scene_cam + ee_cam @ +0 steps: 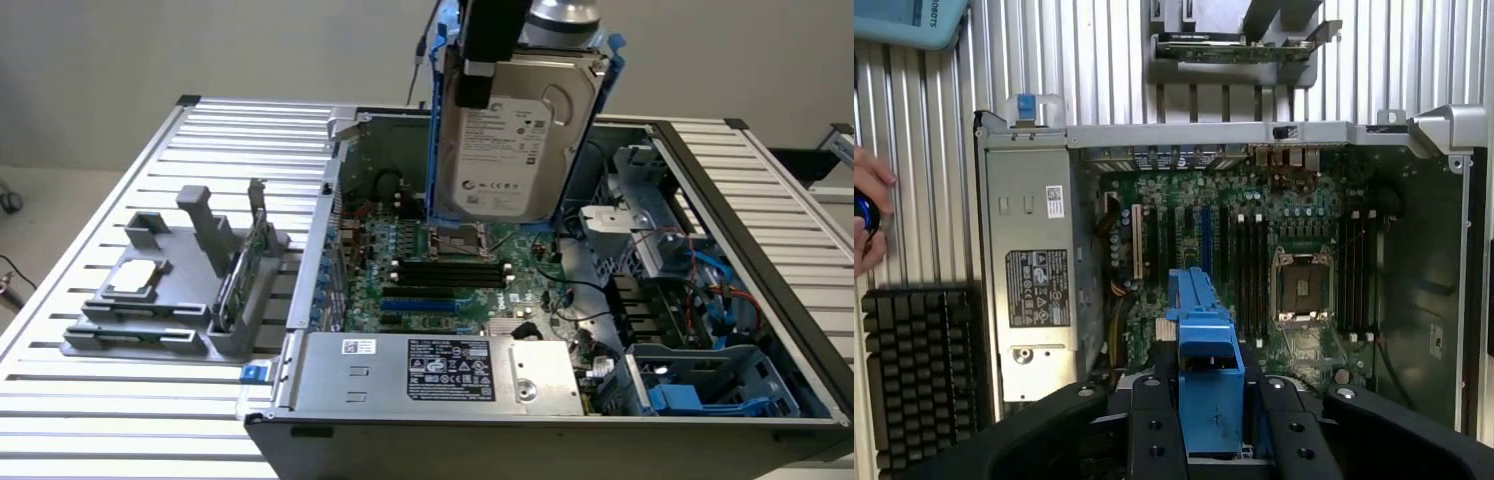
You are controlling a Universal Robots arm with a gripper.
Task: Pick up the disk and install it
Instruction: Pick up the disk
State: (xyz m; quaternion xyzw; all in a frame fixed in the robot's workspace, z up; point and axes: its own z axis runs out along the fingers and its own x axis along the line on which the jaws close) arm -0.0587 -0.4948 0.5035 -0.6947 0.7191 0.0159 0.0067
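Note:
The disk (507, 140), a silver-grey hard drive with a white label and blue carrier rails, hangs upright above the open computer case (400, 372). It is over the motherboard (454, 270), near the case's back. My gripper (514, 45) comes down from above and is shut on the disk's upper end. In the wrist view the blue carrier (1209, 375) sits clamped in my gripper (1219, 440), with a black finger (1154, 430) on either side and the motherboard (1254, 260) below it.
A drive cage with a blue bay (694, 390) fills the case's front corner at the exterior view's right. A grey holder (174, 300) on the slatted table carries a small silver processor chip and a green card (243, 275). A hand (866, 220) and a keyboard (919, 370) lie beside the case.

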